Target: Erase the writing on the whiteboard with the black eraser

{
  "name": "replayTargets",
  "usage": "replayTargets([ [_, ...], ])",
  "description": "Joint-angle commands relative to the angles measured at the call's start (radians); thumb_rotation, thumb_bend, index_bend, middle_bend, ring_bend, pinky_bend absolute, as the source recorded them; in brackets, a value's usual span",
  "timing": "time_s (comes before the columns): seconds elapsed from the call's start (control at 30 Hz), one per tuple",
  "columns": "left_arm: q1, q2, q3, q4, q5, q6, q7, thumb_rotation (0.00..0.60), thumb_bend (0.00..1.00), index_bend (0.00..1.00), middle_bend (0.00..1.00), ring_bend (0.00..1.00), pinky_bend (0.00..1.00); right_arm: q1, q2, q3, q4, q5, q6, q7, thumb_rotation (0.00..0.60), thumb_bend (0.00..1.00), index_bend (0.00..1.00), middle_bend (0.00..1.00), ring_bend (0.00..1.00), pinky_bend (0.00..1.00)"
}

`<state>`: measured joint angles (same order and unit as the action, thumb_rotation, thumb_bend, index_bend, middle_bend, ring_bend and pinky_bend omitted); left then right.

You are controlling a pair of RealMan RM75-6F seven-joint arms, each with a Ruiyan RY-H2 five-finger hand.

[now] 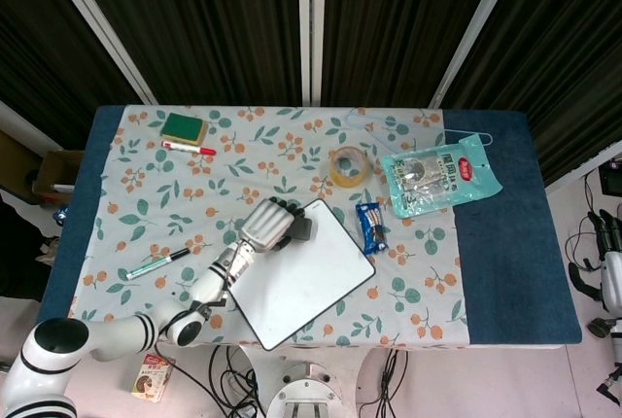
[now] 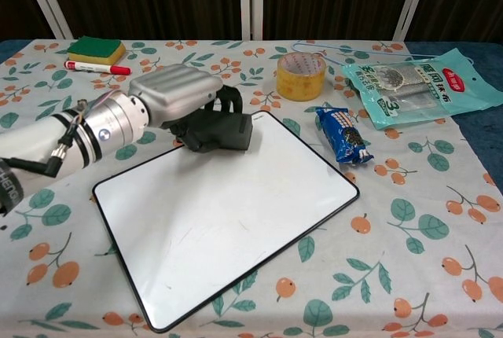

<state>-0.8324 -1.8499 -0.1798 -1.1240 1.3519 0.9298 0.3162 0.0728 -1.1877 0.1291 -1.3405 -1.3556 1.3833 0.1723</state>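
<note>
The whiteboard (image 1: 311,277) (image 2: 236,212) lies tilted near the table's front edge, its surface almost blank with only faint marks. My left hand (image 1: 267,224) (image 2: 177,98) grips the black eraser (image 1: 299,230) (image 2: 224,132) and presses it on the board's far top edge. The hand's fingers curl over the eraser's top. My right hand is at the right edge of the head view.
A roll of yellow tape (image 1: 346,165) (image 2: 301,75), a blue snack packet (image 1: 370,226) (image 2: 343,135) and a teal pouch (image 1: 439,175) (image 2: 420,82) lie right of the board. A green sponge (image 1: 183,128), red marker (image 1: 190,149) and green marker (image 1: 157,263) sit left.
</note>
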Motion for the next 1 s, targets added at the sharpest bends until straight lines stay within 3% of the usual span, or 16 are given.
replayTargets([
  [0.03,-0.013,0.023,-0.034,-0.003,0.004,0.035,-0.013,0.600,0.39,0.65,0.68,0.57,0.65,-0.002,0.005,0.001,-0.005,-0.004,0.009,0.000,0.600,0.29,0.00,0.00,0.00,0.00],
  [0.2,0.008,0.102,-0.053,-0.064,-0.010,0.070,-0.011,0.600,0.38,0.65,0.68,0.57,0.65,-0.003,0.007,-0.001,-0.013,-0.009,0.014,-0.005,0.600,0.29,0.00,0.00,0.00,0.00],
  [0.43,0.109,0.255,-0.011,-0.185,-0.098,0.043,-0.092,0.600,0.38,0.65,0.68,0.57,0.65,0.000,-0.005,-0.009,-0.013,-0.016,0.008,-0.016,0.600,0.30,0.00,0.00,0.00,0.00],
  [0.7,0.198,0.307,0.062,-0.131,-0.091,0.060,-0.194,0.600,0.38,0.65,0.68,0.57,0.65,0.006,-0.013,-0.013,-0.024,-0.023,0.007,-0.044,0.600,0.30,0.00,0.00,0.00,0.00],
  [0.87,0.215,0.298,0.079,-0.068,-0.067,0.065,-0.250,0.600,0.38,0.64,0.67,0.57,0.64,0.007,-0.014,-0.013,-0.042,-0.025,0.014,-0.067,0.600,0.30,0.00,0.00,0.00,0.00],
  [0.93,0.214,0.301,0.086,-0.051,-0.065,0.044,-0.267,0.600,0.36,0.59,0.63,0.54,0.62,0.007,-0.013,-0.014,-0.047,-0.026,0.016,-0.074,0.600,0.30,0.00,0.00,0.00,0.00],
  [1.0,0.208,0.313,0.100,-0.045,-0.061,0.004,-0.282,0.600,0.33,0.42,0.52,0.47,0.56,0.005,-0.011,-0.013,-0.053,-0.024,0.018,-0.080,0.600,0.30,0.00,0.00,0.00,0.00],
])
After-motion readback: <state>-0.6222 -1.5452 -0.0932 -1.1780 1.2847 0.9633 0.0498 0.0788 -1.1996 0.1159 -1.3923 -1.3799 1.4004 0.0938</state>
